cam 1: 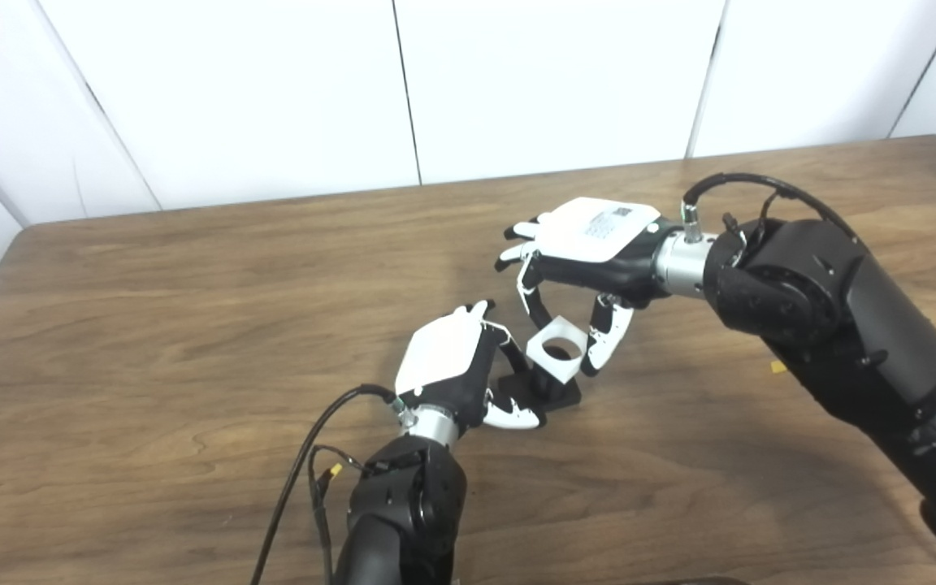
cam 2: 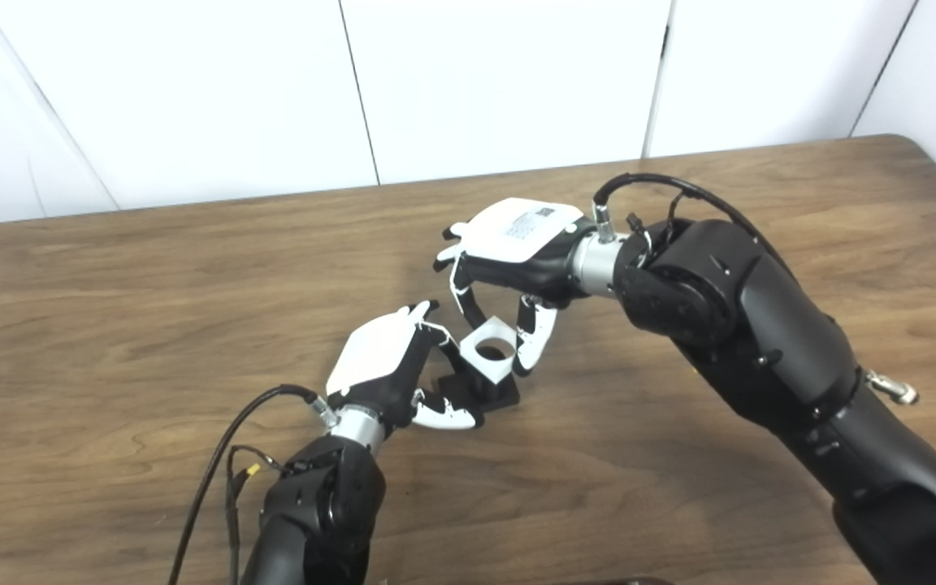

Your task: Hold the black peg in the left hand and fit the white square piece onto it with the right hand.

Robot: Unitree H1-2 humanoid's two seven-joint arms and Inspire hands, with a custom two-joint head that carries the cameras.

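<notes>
The black peg's flat base [cam 1: 553, 392] rests on the wooden table [cam 1: 151, 325] near its middle. My left hand [cam 1: 460, 366] is shut on that base, fingers over its left side and thumb at its front. The white square piece [cam 1: 559, 349], with a round hole in it, is held tilted just above the peg, whose shaft shows beneath it. My right hand [cam 1: 590, 252] reaches in from the right and is shut on the white piece, pinching it between fingers on the left and thumb on the right.
A small yellow tag on my right arm's cable shows beside the forearm. White wall panels [cam 1: 403, 89] stand behind the table's far edge. Black cables loop off both wrists.
</notes>
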